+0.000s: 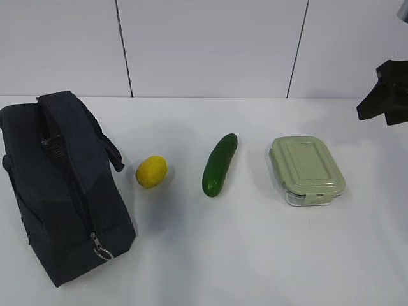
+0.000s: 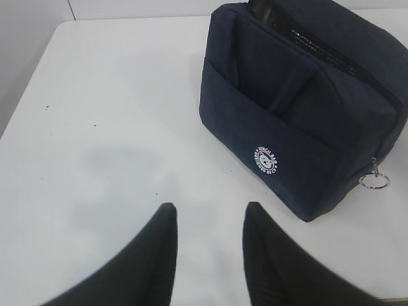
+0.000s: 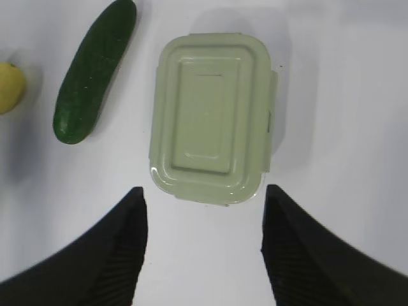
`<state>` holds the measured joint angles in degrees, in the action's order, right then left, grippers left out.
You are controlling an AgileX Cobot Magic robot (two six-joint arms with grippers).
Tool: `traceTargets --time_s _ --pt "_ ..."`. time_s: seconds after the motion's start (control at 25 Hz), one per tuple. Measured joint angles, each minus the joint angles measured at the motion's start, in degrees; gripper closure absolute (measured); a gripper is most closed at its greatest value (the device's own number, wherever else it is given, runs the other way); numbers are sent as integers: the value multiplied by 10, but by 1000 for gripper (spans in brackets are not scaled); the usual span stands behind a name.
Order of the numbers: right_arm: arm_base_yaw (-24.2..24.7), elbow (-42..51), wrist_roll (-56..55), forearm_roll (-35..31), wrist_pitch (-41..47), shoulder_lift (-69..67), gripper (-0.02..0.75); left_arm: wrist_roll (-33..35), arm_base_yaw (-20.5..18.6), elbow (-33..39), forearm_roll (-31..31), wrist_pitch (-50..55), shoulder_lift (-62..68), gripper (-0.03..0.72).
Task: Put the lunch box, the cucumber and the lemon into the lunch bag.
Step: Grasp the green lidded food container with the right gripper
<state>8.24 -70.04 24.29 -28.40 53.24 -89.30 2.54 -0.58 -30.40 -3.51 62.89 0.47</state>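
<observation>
The navy lunch bag (image 1: 60, 185) stands at the left, unzipped, with its ring pull (image 1: 102, 253) at the near end. It also shows in the left wrist view (image 2: 299, 108) with a white round logo. The yellow lemon (image 1: 152, 171), the dark green cucumber (image 1: 220, 164) and the green-lidded lunch box (image 1: 306, 170) lie in a row to its right. My left gripper (image 2: 210, 210) is open and empty over bare table left of the bag. My right gripper (image 3: 204, 194) is open and empty, just short of the lunch box (image 3: 213, 118); the cucumber (image 3: 95, 70) and lemon (image 3: 9, 87) lie to the left.
The white table (image 1: 255, 255) meets a white panelled wall (image 1: 210, 44) at the back. A dark part of my right arm (image 1: 387, 94) hangs at the right edge above the table. The table's left edge (image 2: 32, 83) shows in the left wrist view.
</observation>
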Motion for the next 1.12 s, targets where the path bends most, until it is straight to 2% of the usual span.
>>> traceTargets --time_s 0.2,0.36,0.52,0.76,1.12 --pt "41 -1 137 -141 43 -32 286 0 0 0 0 0 0 449" --pt "61 -2 208 -205 81 -77 286 0 0 0 0 0 0 449" --pt "68 -15 236 -214 90 -126 281 0 0 0 0 0 0 449" --pt "76 -79 240 -206 104 -193 220 0 0 0 0 0 0 449" --pt "103 -147 248 -224 143 -312 209 0 0 0 0 0 0 449"
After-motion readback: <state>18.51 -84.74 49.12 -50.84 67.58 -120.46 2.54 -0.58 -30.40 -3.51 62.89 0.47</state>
